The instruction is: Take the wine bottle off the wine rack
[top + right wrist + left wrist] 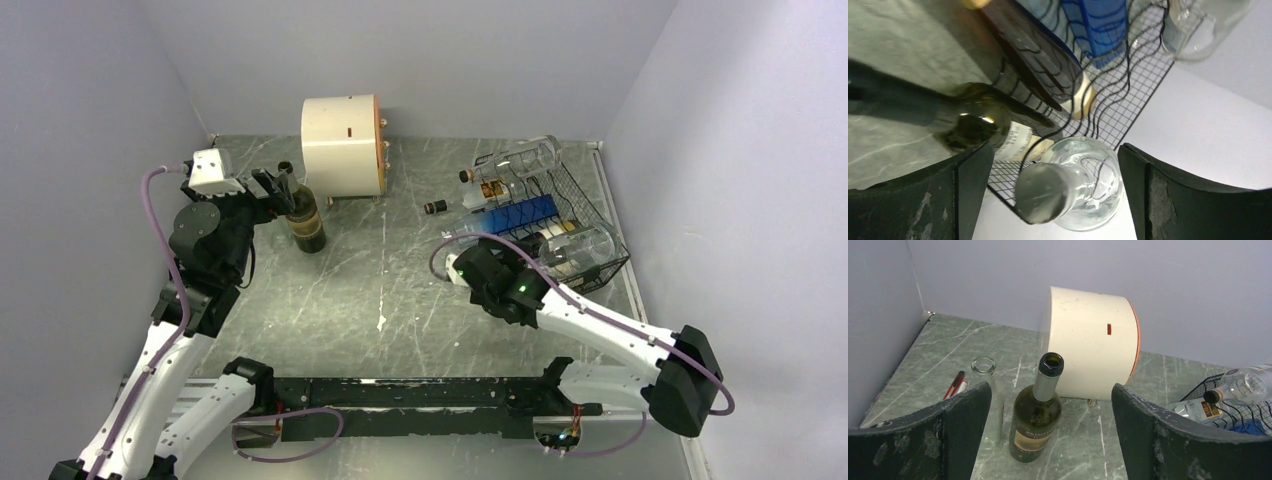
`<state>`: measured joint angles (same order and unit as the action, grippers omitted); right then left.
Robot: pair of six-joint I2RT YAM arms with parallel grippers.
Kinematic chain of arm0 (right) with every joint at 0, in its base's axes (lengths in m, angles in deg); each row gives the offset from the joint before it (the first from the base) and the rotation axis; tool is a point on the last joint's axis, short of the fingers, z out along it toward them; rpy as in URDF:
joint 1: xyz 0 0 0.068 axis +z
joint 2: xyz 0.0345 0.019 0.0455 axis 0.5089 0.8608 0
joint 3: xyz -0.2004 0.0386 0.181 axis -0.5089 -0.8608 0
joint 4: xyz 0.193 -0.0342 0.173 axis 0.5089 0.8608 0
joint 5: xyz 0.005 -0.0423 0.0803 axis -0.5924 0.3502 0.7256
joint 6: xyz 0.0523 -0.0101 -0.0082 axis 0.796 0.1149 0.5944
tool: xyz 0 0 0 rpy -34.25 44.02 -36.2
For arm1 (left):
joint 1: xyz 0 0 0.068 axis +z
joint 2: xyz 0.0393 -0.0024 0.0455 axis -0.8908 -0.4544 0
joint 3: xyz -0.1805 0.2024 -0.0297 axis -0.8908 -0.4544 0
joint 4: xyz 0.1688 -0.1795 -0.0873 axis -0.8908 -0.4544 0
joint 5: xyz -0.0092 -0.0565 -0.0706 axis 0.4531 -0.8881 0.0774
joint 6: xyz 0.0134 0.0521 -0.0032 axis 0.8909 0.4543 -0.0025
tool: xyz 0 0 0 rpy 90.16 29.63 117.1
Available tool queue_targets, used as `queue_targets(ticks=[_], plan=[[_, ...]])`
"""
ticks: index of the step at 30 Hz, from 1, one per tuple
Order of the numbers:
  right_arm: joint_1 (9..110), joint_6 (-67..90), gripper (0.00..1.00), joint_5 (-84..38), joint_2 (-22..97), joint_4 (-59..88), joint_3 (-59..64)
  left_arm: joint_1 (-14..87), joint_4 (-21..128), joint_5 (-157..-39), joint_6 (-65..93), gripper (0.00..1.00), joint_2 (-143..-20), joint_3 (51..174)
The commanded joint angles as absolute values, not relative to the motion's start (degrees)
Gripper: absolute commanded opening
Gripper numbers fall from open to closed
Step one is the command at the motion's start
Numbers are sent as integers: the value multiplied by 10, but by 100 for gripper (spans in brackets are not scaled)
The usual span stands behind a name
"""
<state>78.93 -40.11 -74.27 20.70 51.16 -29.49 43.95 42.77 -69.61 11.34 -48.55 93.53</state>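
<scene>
The black wire wine rack stands at the right and holds several bottles lying flat. In the right wrist view, two dark wine bottles lie in the rack with their necks pointing out over the table. A clear glass bottle lies below them. My right gripper is open in front of the rack, level with the clear bottle's neck and touching nothing; it also shows in the top view. My left gripper is open and empty. A dark green wine bottle stands upright just beyond its fingers.
A cream drum lies at the back left. An empty clear bottle and a red-and-black tool are left of the standing bottle. A blue bottle and another clear bottle lie in the rack. Walls close in on three sides.
</scene>
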Motion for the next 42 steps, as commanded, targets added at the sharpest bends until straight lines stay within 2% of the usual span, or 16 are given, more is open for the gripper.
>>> queue_targets(ticks=[1, 7, 13, 19, 24, 31, 35, 38, 42], plan=[[831, -364, 100, -723, 193, 601, -272, 434, 445, -707, 115, 93, -485, 940], [830, -417, 98, -736, 129, 596, -310, 434, 446, -708, 115, 93, -484, 940], [800, -493, 89, -717, 89, 556, -350, 434, 446, -707, 116, 93, -483, 939], [724, -567, 83, -703, 107, 463, -380, 434, 446, -705, 117, 93, -483, 939], [704, -595, 75, -705, 127, 410, -390, 434, 444, -703, 117, 93, -484, 939], [703, -635, 80, -716, 131, 360, -402, 433, 444, -703, 117, 93, -483, 939], [701, -643, 79, -717, 133, 350, -401, 433, 445, -702, 118, 93, -482, 939], [696, -654, 76, -722, 134, 338, -405, 433, 445, -702, 118, 93, -482, 939], [691, -656, 67, -722, 140, 337, -408, 433, 446, -703, 118, 93, -482, 939]])
